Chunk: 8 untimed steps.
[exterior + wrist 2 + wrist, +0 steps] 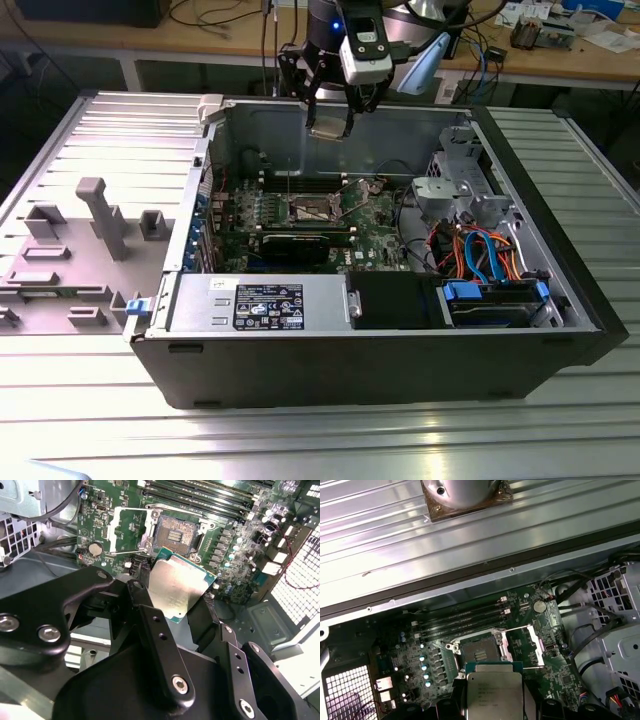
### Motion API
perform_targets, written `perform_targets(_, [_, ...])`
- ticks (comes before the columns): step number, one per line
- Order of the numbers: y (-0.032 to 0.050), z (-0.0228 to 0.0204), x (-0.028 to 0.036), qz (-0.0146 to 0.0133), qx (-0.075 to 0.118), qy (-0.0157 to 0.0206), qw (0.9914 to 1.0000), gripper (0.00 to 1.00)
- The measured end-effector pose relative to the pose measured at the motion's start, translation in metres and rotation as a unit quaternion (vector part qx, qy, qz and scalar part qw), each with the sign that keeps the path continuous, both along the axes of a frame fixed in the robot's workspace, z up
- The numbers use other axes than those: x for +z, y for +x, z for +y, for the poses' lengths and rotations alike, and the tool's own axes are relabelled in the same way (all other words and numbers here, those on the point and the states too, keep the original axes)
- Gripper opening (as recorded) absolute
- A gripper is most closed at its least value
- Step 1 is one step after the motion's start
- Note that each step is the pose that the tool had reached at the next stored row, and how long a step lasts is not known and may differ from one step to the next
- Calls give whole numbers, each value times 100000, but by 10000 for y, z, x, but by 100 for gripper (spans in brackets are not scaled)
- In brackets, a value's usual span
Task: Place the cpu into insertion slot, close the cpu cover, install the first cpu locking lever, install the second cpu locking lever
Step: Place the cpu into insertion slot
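On the ribbed metal table (560, 440) sits an open PC case (350, 370) w/ a green board (370, 215) on its floor. Above the board hangs the end effector (330, 122), clamped on the cpu (177, 587) by its edges, up off the board. The cpu cover (127, 530) is flipped open just beside the insertion slot (176, 532), whose dark centre is exposed.

Bright glare streaks the ribbed table (330, 440) (the computer case (350, 370) lies dimmer inside).
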State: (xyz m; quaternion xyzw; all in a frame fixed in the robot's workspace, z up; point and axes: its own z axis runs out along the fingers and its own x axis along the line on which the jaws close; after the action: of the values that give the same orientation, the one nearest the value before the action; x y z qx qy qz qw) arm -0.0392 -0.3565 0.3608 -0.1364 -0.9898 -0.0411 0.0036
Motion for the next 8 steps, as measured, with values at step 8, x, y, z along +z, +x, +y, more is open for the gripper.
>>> perform_targets(8, [0, 0, -8, 2, -4986, -20, 99876, 55])
